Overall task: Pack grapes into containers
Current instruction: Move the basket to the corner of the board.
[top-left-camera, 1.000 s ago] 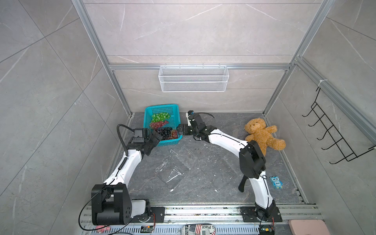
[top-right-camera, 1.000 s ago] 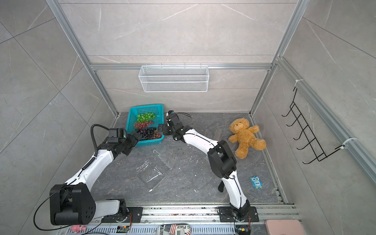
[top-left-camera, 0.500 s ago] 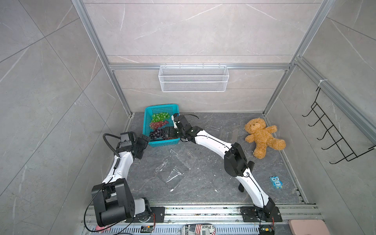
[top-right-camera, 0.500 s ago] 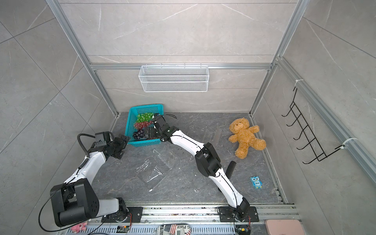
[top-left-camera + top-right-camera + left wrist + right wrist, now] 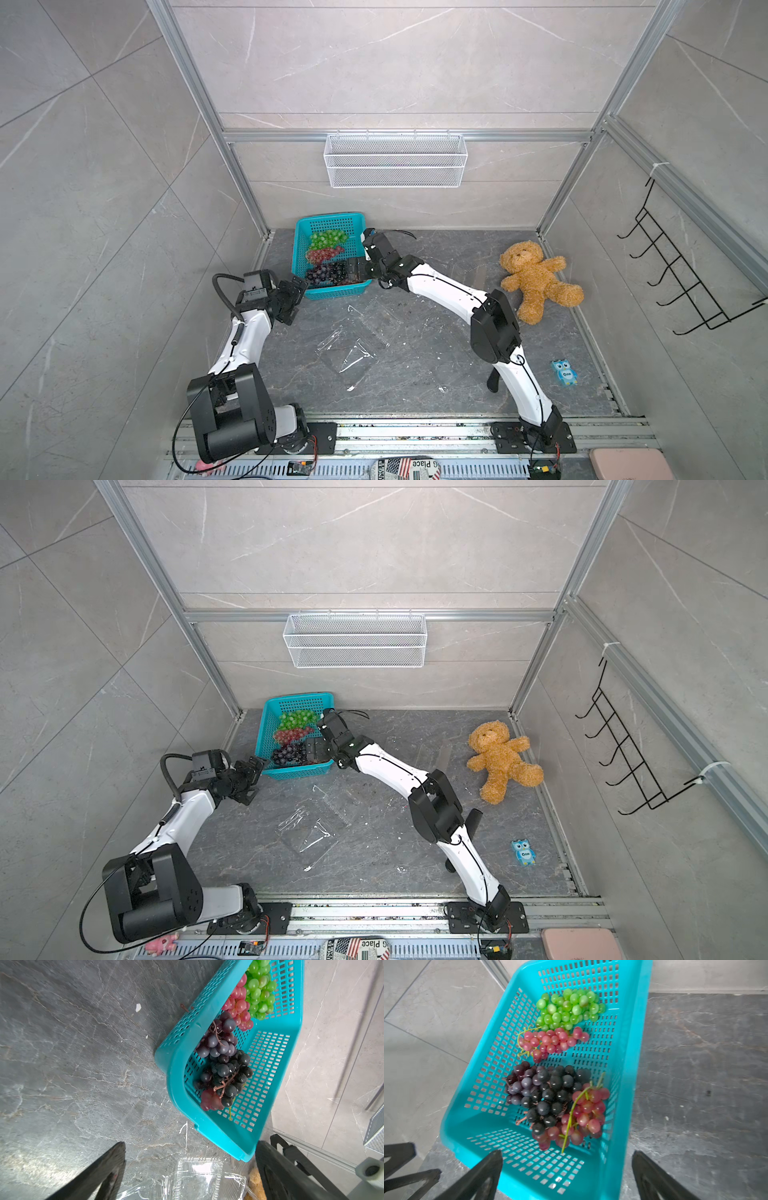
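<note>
Several bunches of grapes lie in a teal basket (image 5: 332, 293) at the back left: green (image 5: 328, 239), red (image 5: 324, 254) and dark (image 5: 326, 273). The right wrist view shows them all, with a second red bunch (image 5: 585, 1113) beside the dark grapes (image 5: 548, 1093). My right gripper (image 5: 353, 270) (image 5: 566, 1153) hangs open over the basket's near right corner. My left gripper (image 5: 297, 299) (image 5: 191, 1145) is open, just outside the basket's near left corner. The clear containers (image 5: 353, 345) (image 5: 197, 1178) lie on the dark floor in front of the basket, hard to tell apart.
A brown teddy bear (image 5: 536, 278) lies at the right. A small blue owl toy (image 5: 565, 372) sits near the front right. A white wire basket (image 5: 395, 162) hangs on the back wall and a black hook rack (image 5: 681, 274) on the right wall.
My right gripper has moved left from beside the basket to over its near right corner. My left gripper drew back from the basket's front toward the left.
</note>
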Tool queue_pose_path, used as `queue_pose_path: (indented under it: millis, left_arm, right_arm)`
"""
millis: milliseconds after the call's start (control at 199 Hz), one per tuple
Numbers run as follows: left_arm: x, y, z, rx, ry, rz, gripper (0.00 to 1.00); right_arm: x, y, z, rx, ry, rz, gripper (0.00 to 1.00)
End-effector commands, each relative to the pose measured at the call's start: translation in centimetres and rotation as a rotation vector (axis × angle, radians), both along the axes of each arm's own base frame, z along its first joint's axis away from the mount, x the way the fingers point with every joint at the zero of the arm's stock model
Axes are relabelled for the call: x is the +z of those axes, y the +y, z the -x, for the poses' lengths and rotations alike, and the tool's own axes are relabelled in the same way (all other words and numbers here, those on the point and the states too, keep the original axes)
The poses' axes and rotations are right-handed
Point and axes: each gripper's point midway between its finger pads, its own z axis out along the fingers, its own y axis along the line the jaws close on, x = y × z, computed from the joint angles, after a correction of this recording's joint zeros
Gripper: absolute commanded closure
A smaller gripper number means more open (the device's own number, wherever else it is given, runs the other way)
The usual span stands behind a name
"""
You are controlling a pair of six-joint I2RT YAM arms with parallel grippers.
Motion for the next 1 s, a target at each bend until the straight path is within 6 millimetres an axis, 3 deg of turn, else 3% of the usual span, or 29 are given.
queue_pose_path:
  millis: [0, 256, 376, 422, 432, 452, 753, 999]
  left_arm:
    - [0.7, -0.7, -0.1, -0.052, -0.021, 0.018, 0.0]
    - [1.2, -1.0, 0.0, -0.078, -0.03, 0.019, 0.0]
    - [1.3, -1.1, 0.2, -0.083, -0.028, 0.017, 0.0]
    - [1.5, -1.0, 0.2, -0.082, -0.029, 0.014, 0.0]
    - [1.5, -1.0, 0.2, -0.082, -0.029, 0.012, 0.0]
    - [1.5, -1.0, 0.3, -0.084, -0.028, 0.01, 0.0]
    - [2.1, 0.6, 1.1, -0.059, -0.038, 0.006, 0.0]
    - [2.2, 0.8, 1.6, -0.07, -0.043, 0.01, 0.0]
  right_arm:
    - [-2.0, -1.0, -0.5, -0.021, 0.033, 0.044, 0.01]
    - [-4.2, 1.6, -1.1, 0.035, 0.095, 0.002, 0.01]
    - [-4.2, 3.1, -1.1, 0.056, 0.112, -0.038, 0.0]
    - [-3.3, 3.6, -1.0, 0.066, 0.106, -0.059, 0.01]
    - [-4.5, 3.8, -1.0, 0.069, 0.121, -0.05, 0.01]
    - [-4.6, 4.0, -0.9, 0.072, 0.124, -0.05, 0.0]
    - [-3.3, 8.3, 1.0, 0.137, 0.123, -0.105, 0.0]
    - [-2.5, 8.2, 1.1, 0.131, 0.108, -0.102, 0.0]
